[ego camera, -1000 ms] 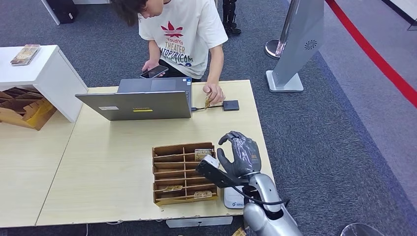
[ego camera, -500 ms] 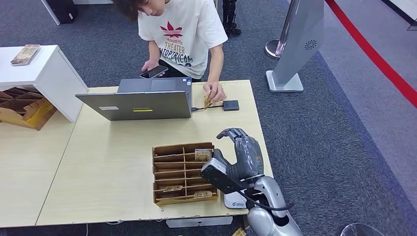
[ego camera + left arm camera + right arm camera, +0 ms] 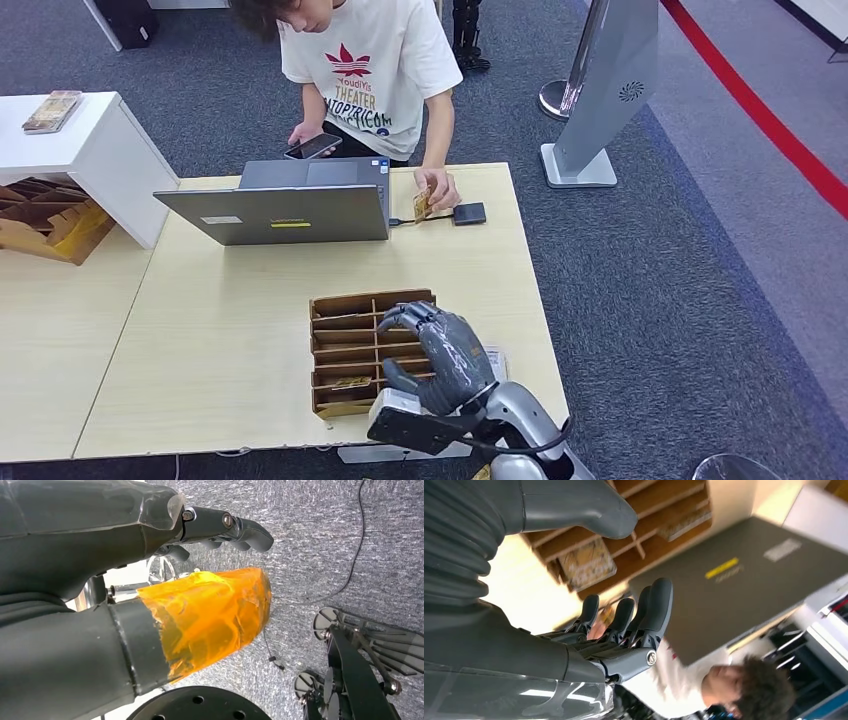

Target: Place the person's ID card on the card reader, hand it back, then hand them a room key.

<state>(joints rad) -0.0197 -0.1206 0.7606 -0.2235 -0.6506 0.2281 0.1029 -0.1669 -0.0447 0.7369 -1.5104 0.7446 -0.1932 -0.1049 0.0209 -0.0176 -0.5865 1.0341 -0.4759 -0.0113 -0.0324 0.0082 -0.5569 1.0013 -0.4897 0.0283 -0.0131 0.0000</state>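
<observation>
The person holds the ID card (image 3: 423, 203), upper centre; it seems thin, stiff and light, best pinched by its edges. The right hand (image 3: 440, 355) hovers spread, empty, over the tray (image 3: 328, 340).

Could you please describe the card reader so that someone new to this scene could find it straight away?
Start at the open grey laptop at the far side of the light wooden table. To its right, a thin cable leads to the card reader, a small flat black square beside the person's hand. Nothing else on the table is black and flat.
</observation>
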